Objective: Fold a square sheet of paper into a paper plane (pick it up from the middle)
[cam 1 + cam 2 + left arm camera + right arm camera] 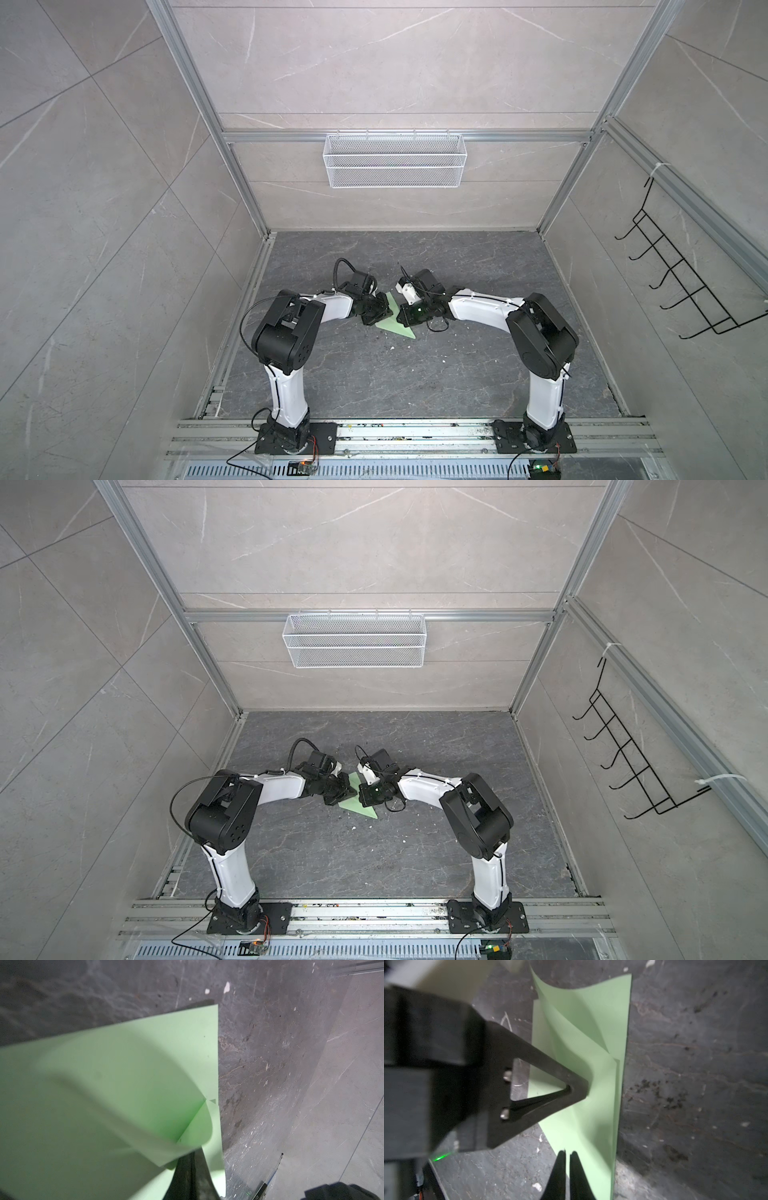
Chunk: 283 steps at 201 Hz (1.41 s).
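— Pinching what, exactly?
— Left gripper (584, 1089) is clamped on a raised flap of the sheet (395, 326), at the middle of the table (415, 374), so the fold stands. Right gripper (567, 1154), jaws nearly together, sits at the sheet's edge; grip unclear.

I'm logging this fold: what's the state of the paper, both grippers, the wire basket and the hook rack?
paper: partly folded, one flap curled up.
left gripper: jaws shut on the paper's lifted flap.
right gripper: jaws nearly shut, at the paper's edge.
wire basket: empty.
hook rack: bare.
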Each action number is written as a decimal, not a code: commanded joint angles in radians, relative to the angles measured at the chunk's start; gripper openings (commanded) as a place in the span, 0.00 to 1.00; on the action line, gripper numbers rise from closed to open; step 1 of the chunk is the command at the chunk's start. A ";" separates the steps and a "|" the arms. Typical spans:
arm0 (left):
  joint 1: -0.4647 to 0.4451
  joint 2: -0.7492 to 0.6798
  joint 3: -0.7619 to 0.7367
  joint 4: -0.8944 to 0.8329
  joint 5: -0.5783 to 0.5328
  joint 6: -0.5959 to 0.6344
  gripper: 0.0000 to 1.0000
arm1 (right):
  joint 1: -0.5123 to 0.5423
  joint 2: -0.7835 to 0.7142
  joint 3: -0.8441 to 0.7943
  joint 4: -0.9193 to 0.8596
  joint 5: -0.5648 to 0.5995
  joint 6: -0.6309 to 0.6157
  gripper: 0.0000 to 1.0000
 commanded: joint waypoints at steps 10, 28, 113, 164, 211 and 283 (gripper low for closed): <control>0.000 0.038 -0.019 -0.110 -0.059 0.048 0.00 | 0.012 0.032 0.020 -0.082 0.039 -0.042 0.12; 0.002 0.038 -0.016 -0.109 -0.050 0.058 0.00 | 0.019 0.039 0.013 -0.104 0.067 -0.053 0.12; 0.105 0.063 -0.033 0.008 0.102 0.156 0.08 | 0.026 0.091 0.002 -0.180 0.138 -0.060 0.12; 0.204 0.072 -0.082 0.127 0.141 0.155 0.14 | 0.023 0.107 -0.010 -0.191 0.130 -0.037 0.12; 0.261 0.089 -0.060 0.108 0.091 0.172 0.21 | 0.020 0.104 -0.029 -0.179 0.120 -0.024 0.12; 0.333 0.074 -0.055 0.109 0.080 0.176 0.32 | 0.016 0.091 -0.035 -0.163 0.121 -0.012 0.12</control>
